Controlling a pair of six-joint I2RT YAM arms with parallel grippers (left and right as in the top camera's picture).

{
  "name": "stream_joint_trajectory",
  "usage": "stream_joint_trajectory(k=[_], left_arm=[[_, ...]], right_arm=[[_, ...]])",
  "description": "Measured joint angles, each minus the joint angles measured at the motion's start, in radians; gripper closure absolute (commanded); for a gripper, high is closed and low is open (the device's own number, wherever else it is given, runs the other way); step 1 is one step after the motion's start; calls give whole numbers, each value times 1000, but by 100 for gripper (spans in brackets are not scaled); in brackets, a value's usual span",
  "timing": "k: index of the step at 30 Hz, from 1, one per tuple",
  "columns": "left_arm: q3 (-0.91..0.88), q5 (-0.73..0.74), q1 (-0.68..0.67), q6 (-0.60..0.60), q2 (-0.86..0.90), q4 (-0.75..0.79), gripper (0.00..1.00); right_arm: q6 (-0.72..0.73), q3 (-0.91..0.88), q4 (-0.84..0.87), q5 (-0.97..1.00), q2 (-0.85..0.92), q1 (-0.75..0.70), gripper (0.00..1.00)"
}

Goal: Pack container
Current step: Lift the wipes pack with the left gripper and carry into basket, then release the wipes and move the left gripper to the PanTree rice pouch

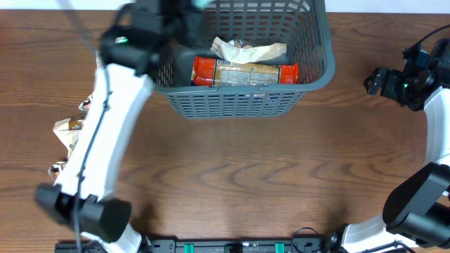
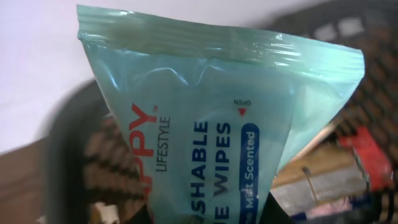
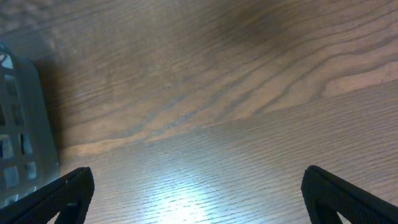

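Your left pincer (image 2: 208,219) seems clamped low on the soft, slick wipes (image 2: 211,118); favour the seam. Right pincer (image 3: 199,193) stands apart.

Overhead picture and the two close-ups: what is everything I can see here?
container: one, dark grey, top centre of the table.
wipes pack: one, teal, held over the container's left side.
red-ended packet: one, red and tan, lying inside the container.
crumpled wrapper: one, pale tan, inside the container beside the packet.
snack bag: at least one, tan and white, on the table at far left.
table: one, brown wood.
left gripper: one, dark, shut on the wipes pack.
right gripper: one, black, open, over the table right of the container.
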Motion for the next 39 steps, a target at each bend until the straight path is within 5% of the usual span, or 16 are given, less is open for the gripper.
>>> stream_joint_trajectory(k=[11,23,25,26,31,39], left_arm=[[1,65,-82,267,159,-152,94],[2,126,-79,398,161,-249,94],[2,128,-79,405,161,-250,35],[2,128,-79,406,161,-251,27],[4,127,-75,411,161,-252,12],[6,102,-72,404,161,-232,12]], right_arm=[[0,0,0,0,0,0,1],[0,0,0,0,0,0,1],[0,0,0,0,0,0,1],[0,0,0,0,0,0,1],[0,0,0,0,0,0,1],[0,0,-2,0,0,0,1]])
